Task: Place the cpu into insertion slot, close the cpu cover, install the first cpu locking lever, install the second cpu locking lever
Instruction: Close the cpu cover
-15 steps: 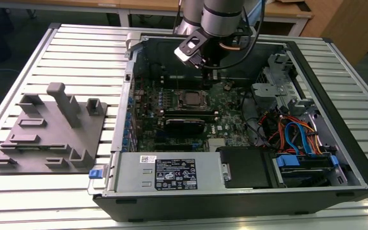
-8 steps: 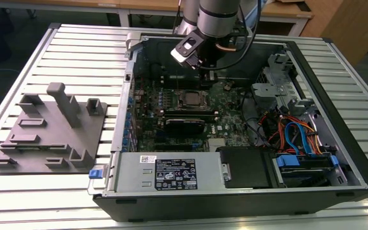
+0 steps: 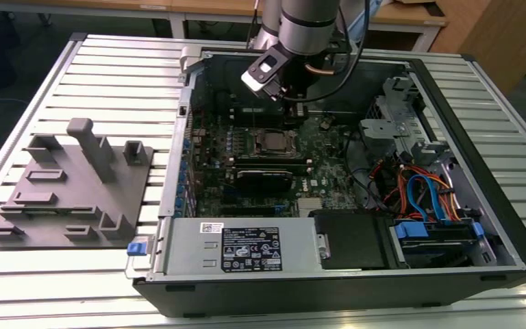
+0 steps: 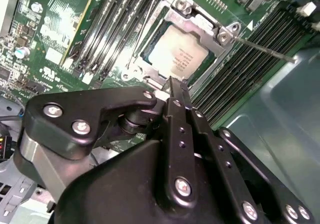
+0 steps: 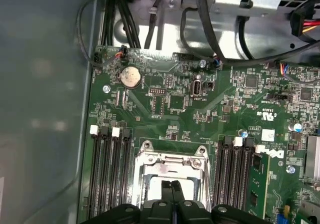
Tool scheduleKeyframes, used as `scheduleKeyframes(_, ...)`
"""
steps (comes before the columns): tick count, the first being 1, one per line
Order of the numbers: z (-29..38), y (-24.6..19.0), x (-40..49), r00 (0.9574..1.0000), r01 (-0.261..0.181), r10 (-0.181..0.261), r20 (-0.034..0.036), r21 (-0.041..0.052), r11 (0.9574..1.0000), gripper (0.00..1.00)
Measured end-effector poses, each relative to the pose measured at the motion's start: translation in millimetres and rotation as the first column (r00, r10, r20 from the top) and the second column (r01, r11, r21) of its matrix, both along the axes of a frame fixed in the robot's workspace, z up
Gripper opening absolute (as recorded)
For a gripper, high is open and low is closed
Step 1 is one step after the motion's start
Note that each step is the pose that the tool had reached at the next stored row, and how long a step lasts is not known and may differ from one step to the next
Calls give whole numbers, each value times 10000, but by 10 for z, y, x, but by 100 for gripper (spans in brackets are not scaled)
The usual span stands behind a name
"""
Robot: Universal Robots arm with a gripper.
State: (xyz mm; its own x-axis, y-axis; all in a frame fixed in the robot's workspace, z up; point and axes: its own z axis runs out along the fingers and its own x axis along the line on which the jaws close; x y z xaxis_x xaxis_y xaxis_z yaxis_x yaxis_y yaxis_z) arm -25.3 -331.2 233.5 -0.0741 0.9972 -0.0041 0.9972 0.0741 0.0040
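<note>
**Q:** Where is your cpu?

**A:** Your cpu (image 4: 177, 57) lies flat in the insertion slot (image 3: 270, 142), silver top up. The cpu cover (image 4: 202, 26) frames it, with the cut-out around the chip. One thin lever (image 4: 262, 49) juts from the cover's corner, out across the memory slots (image 4: 240, 73).

**Q:** And your claw?

**A:** Your gripper (image 4: 175, 86) has its fingers pressed together, with nothing between them. In both wrist views the tips sit right at the socket's edge. You can't judge from these angles whether they touch the frame.

**Q:** What about edges and room to move?

**A:** It is tight. Banks of memory slots flank the socket on both sides. The case wall (image 5: 40, 108) stands just beyond one bank. In the exterior view your arm comes down into the open case (image 3: 482, 226), over the board's far half. A grey fixture block (image 3: 71, 192) rests on the slatted table (image 3: 62, 288) at the exterior view's left, well apart from the case.
</note>
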Motion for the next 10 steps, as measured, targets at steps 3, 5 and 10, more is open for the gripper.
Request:
scheduleKeyframes(3,-25,0,-65,10000,-61,61,0,7,10000,10)
scheduleKeyframes(5,-43,0,-111,9999,-107,107,0,12,9999,10)
scheduleKeyframes(10,-106,0,-213,9997,-249,249,0,18,9997,10)
